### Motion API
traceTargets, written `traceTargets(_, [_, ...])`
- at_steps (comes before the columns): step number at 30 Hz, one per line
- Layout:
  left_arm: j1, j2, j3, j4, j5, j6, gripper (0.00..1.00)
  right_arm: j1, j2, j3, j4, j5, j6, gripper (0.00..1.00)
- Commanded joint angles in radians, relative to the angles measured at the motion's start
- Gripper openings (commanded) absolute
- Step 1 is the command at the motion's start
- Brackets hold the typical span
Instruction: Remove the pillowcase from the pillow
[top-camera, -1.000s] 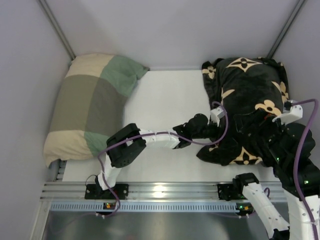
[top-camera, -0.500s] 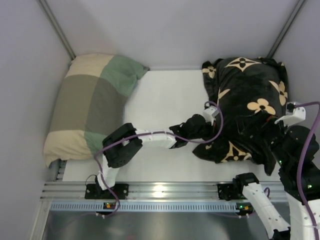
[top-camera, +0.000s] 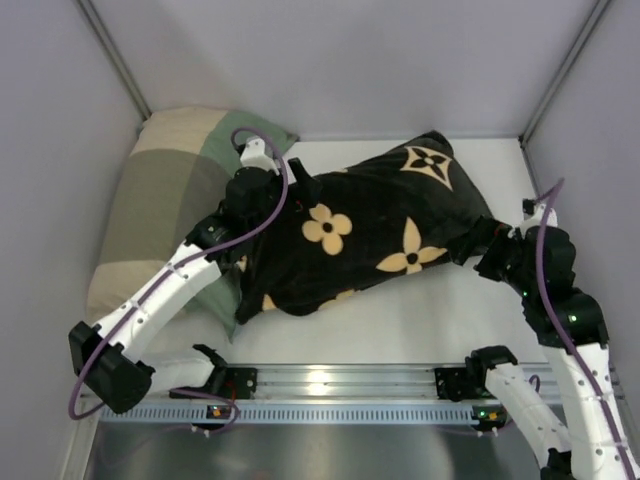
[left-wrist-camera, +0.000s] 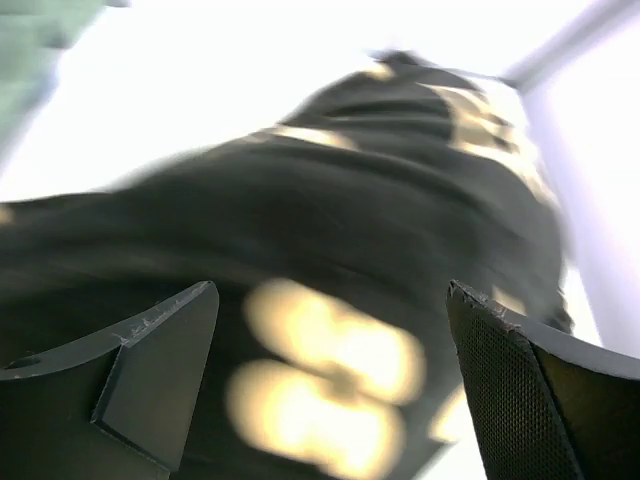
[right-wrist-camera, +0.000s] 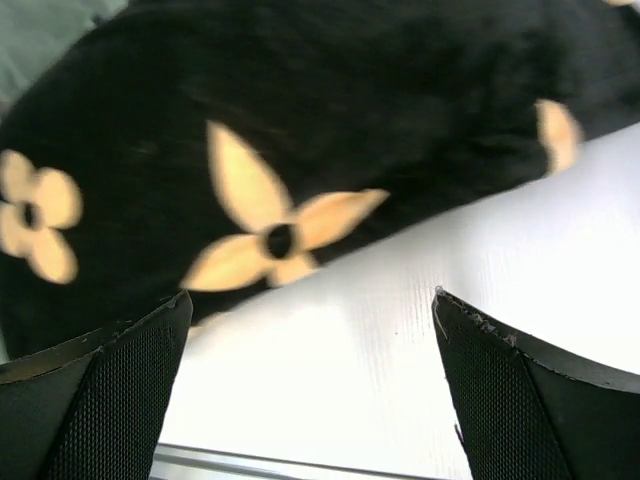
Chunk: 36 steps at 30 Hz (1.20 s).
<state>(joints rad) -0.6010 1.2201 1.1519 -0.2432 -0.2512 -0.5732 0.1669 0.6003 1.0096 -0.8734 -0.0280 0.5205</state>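
pillowcase (top-camera: 370, 230) laps onto the checked pillow (top-camera: 165, 215) at left, long axis diagonal, near-left to far-right. left claw (left-wrist-camera: 330, 300), right claw (right-wrist-camera: 310, 300) both spread wide.

This is a robotics lab test cell, not a lived-in room. Plain grey panel walls (top-camera: 340, 60) box in a white counter (top-camera: 400, 330), and bare metal posts (top-camera: 113, 55) run up the corners. An aluminium rail (top-camera: 330, 380) along the near edge carries the bolted arm bases (top-camera: 225, 383). Purple cables (top-camera: 540, 240) loop openly along the arms. The only household things are a checked pillow (top-camera: 150, 220) and the black flowered pillowcase (top-camera: 370, 230).
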Motion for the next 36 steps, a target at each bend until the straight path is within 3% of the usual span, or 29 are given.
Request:
traceTargets(1, [-0.089, 0.019, 0.017, -0.085, 0.103, 0.001, 0.99, -0.009, 0.052, -0.060, 0.109, -0.021, 0.013, 1.00])
traceTargets(3, [-0.137, 0.013, 0.000, -0.112, 0.049, 0.007, 0.99, -0.009, 0.067, -0.086, 0.138, -0.007, 0.018, 1.00])
traceTargets(7, [-0.296, -0.027, -0.038, -0.198, -0.207, -0.007, 0.99, -0.010, 0.101, -0.141, 0.151, 0.026, 0.013, 0.99])
traceTargets(9, [-0.333, -0.066, -0.082, -0.231, -0.249, -0.051, 0.99, -0.009, 0.122, -0.163, 0.159, 0.066, 0.015, 0.99])
traceTargets(12, [-0.391, -0.160, -0.177, -0.248, -0.267, -0.105, 0.99, -0.013, 0.142, -0.212, 0.192, 0.100, 0.029, 1.00])
traceTargets(16, [-0.422, -0.315, -0.257, -0.251, -0.269, -0.100, 0.99, -0.056, 0.145, -0.299, 0.295, 0.034, 0.093, 0.99])
traceTargets(21, [-0.425, -0.485, -0.247, -0.318, -0.218, -0.106, 0.99, -0.115, 0.208, -0.364, 0.445, -0.061, 0.131, 0.99])
traceTargets(27, [-0.424, -0.487, -0.218, -0.494, -0.276, -0.226, 0.99, -0.224, 0.348, -0.370, 0.631, -0.131, 0.156, 0.99])
traceTargets(32, [-0.424, -0.470, -0.274, -0.524, -0.254, -0.341, 0.99, -0.273, 0.487, -0.376, 0.705, -0.162, 0.171, 1.00])
traceTargets(36, [-0.424, -0.500, -0.362, -0.530, -0.232, -0.415, 0.99, -0.291, 0.510, -0.419, 0.795, -0.217, 0.200, 0.97])
